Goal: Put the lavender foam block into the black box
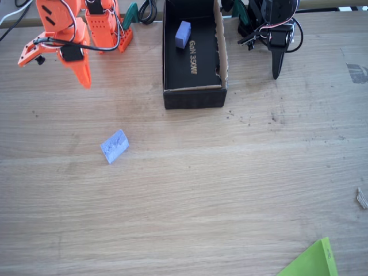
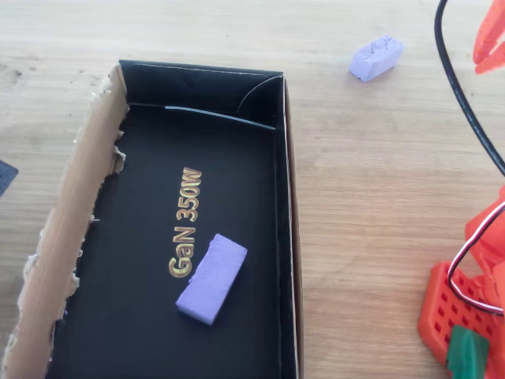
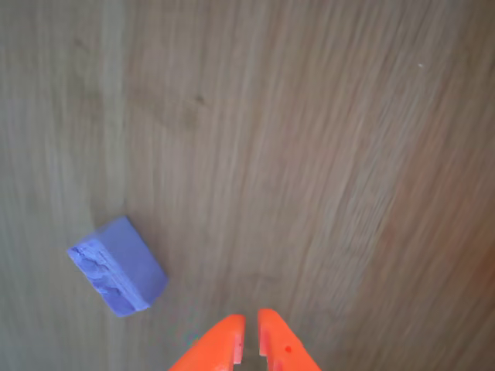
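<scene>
I see the lavender foam block (image 1: 114,146) lying on the bare wooden table (image 1: 230,190), well apart from the black box (image 1: 192,95) and tilted at an angle, its rough mottled face showing in the wrist view (image 3: 116,267). The box holds a smoother, deeper periwinkle block (image 2: 211,278) beside its gold lettering (image 2: 185,234). My orange gripper (image 3: 249,338) hangs above the table near the foam block without touching it, fingers nearly together and gripping nothing

The wooden table (image 1: 230,184) bears the lavender foam block (image 1: 114,146) and the black box (image 1: 194,98).
</scene>
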{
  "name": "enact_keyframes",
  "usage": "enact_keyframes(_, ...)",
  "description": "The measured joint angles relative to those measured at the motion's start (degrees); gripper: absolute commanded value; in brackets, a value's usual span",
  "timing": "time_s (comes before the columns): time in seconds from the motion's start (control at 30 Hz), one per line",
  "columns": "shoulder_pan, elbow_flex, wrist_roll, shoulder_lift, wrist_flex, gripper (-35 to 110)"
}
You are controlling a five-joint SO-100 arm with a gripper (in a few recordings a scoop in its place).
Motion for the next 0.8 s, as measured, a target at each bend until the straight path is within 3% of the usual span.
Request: enact_keyframes(0.8, -4.57, -15.38, -2.11, -13.18, 4.31, 0)
